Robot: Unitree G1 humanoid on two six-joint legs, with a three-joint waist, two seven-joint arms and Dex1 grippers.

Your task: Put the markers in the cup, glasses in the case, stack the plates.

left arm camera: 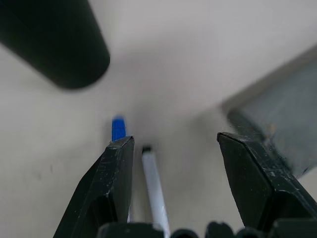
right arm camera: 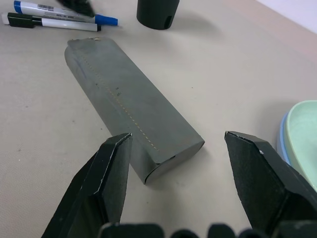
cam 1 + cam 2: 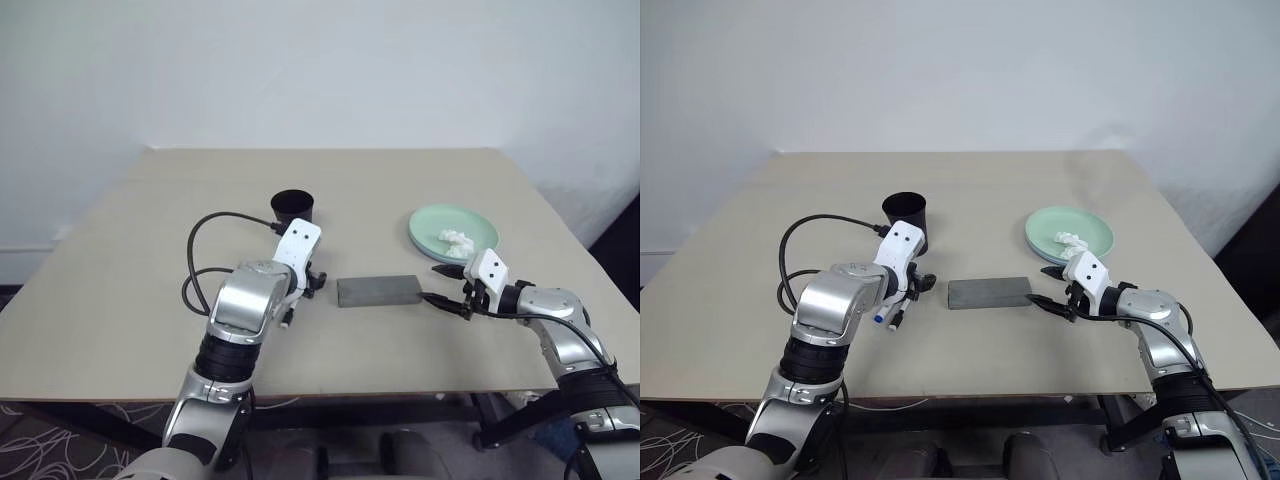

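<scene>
Our left gripper (image 1: 176, 144) hangs spread over two markers (image 2: 59, 15); our right gripper (image 2: 176, 144) gapes at the closed case (image 2: 131, 106), cup (image 3: 904, 212) at eleven o'clock, plates (image 3: 1070, 232) at two.

A beige table (image 3: 150, 300) is standing against a plain white wall (image 3: 320, 70), its far edge running just below it. A crumpled white tissue (image 3: 456, 239) is lying near the table's right side. Under the near edge a dark frame (image 3: 60, 415) is showing, and patterned flooring (image 3: 40, 445) is lying beneath, with what may be a thin cable trailing there.
</scene>
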